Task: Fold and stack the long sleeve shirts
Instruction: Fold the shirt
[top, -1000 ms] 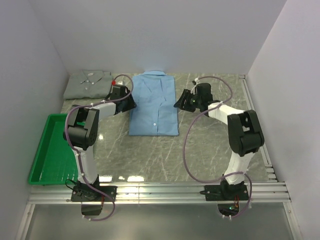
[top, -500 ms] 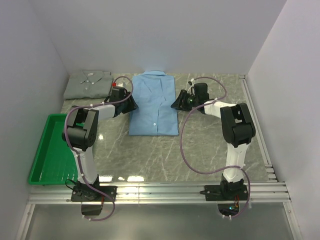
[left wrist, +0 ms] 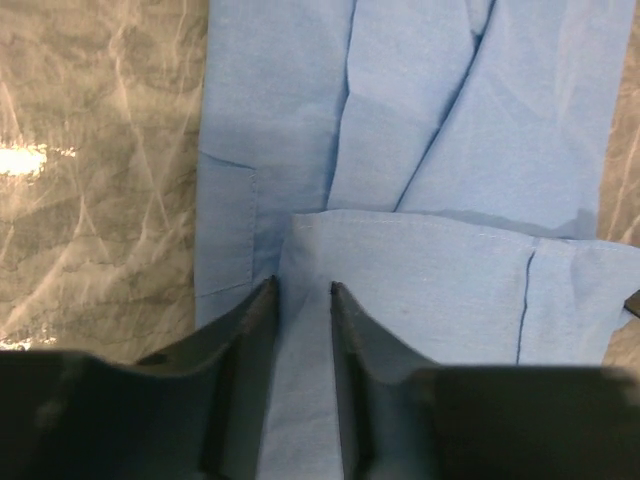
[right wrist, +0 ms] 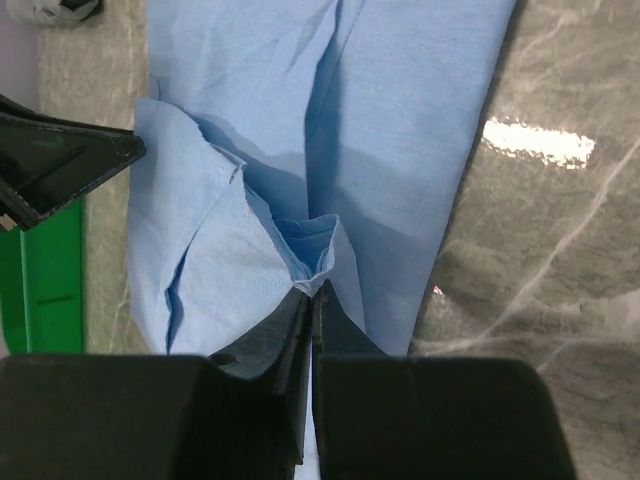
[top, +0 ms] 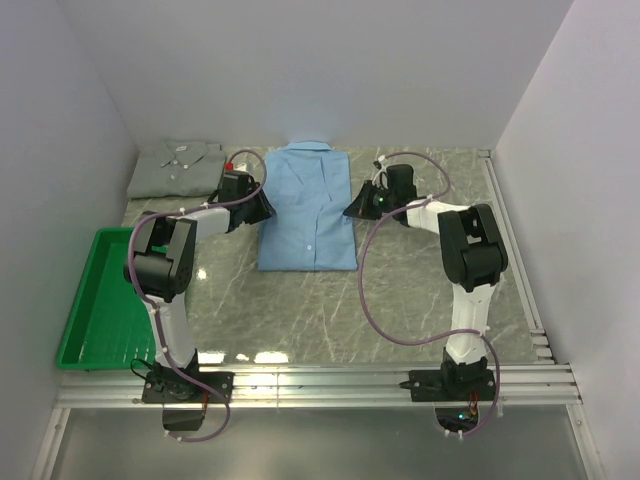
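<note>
Remotely, I watch both arms meet at the blue shirt (top: 308, 210), which lies flat and buttoned in the upper centre of the overhead frame, its collar toward the back wall. It rests on a glossy table (top: 420, 290) of grey-veined marble. Its smooth woven cloth forms a long rectangle. Seen from the wrists, the edges show overlapping layers with stitched seams.

The grey shirt (top: 175, 168), folded to a smaller rectangle with its collar showing, sits in the upper left corner, well apart from the fingertips of either arm. A green plastic tray (top: 100, 300) with a raised rim fills the lower left.

My right gripper (top: 352, 207) is at the blue shirt's right edge. In its wrist view the black fingers (right wrist: 290, 340) are clenched together and pinch a small crumpled peak of blue cloth at their tips, with creases fanning up from it.

My left gripper (top: 262, 205) is at the shirt's left edge. There a narrow gap stands between the two dark fingers (left wrist: 250, 340), and a folded layer of blue cloth runs into that gap. Whether they actually bite the cloth I cannot tell.

Black gripper bodies block the bottom of both wrist views. From overhead, both sets of fingertips are too small and dark to read.
</note>
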Robot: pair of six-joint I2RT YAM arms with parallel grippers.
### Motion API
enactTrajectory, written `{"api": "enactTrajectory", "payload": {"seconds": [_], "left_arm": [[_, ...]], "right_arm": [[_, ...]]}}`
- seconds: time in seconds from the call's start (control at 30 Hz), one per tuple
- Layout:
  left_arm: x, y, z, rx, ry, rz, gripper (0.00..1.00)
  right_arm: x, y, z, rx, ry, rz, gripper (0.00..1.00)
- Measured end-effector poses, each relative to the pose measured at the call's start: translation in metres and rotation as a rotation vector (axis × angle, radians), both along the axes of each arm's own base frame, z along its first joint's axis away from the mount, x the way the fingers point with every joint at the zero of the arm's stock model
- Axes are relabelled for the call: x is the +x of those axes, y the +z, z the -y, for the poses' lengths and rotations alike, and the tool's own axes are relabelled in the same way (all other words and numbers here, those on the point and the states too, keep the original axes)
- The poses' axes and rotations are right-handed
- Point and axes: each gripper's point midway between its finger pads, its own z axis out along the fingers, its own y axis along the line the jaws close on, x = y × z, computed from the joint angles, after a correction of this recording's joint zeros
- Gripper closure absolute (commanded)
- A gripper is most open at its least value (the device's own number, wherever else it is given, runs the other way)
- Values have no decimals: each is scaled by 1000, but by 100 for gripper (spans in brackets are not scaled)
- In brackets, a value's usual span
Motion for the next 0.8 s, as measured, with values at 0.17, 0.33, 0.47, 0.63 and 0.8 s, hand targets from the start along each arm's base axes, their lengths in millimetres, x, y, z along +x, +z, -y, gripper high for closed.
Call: {"api": "enactTrajectory", "payload": {"seconds": [0.17, 0.33, 0.47, 0.63, 0.8], "left_arm": [[3, 5, 2, -4, -10, 13, 83], [3, 5, 2, -3, -13, 13, 99], [4, 3, 0, 6, 1, 18, 99], [-4, -10, -9, 24, 39, -1, 99], [-6, -15, -15, 20, 85, 0, 99]], "right_arm": [[2, 3, -1, -1, 13, 16, 98], [2, 5, -2, 1, 19, 21, 98], [3, 7, -2, 2, 20, 24, 98], [8, 12, -6, 7, 27, 37, 94], [13, 12, -12, 4, 32, 38, 75]]}}
